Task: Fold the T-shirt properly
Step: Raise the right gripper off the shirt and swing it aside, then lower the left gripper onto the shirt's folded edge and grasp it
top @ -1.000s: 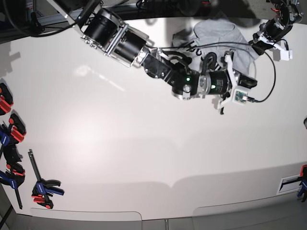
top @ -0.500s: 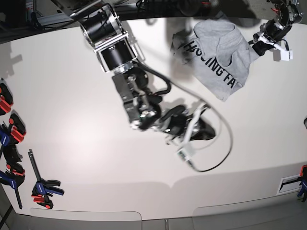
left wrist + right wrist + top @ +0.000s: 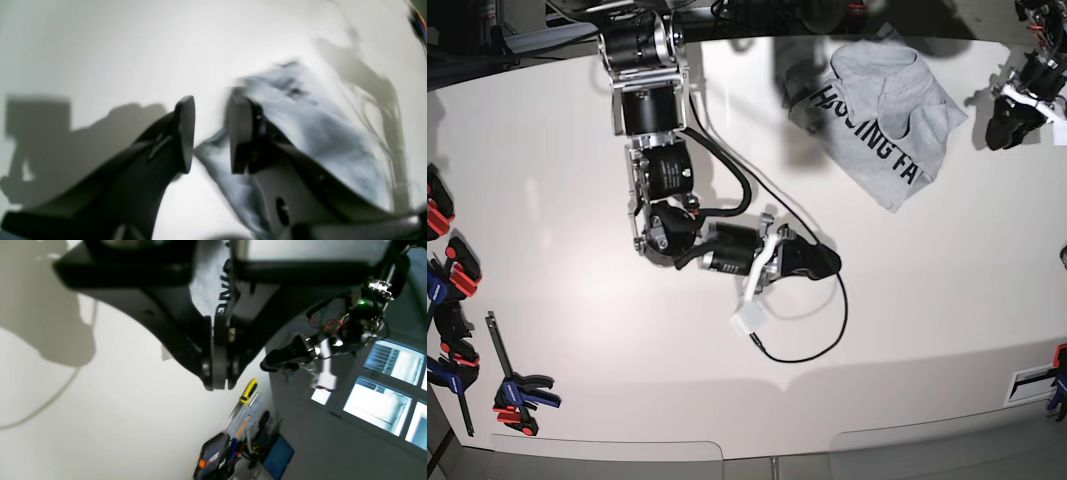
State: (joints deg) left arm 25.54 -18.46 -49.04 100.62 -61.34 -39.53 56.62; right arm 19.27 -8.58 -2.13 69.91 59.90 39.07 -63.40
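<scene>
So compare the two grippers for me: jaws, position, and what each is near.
The left gripper has its jaws parted; the right gripper has its jaws pressed together. The left gripper sits at the table's far edge, just beside the T-shirt; the right gripper hangs over bare table near the middle, away from the shirt. Neither holds anything.

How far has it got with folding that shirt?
Partly done: the T-shirt lies bunched, one flap folded over its lettering. Nothing is in hand: the left pincer is open beside it, and the right pincer is shut, well away. Neat folding remains.
</scene>
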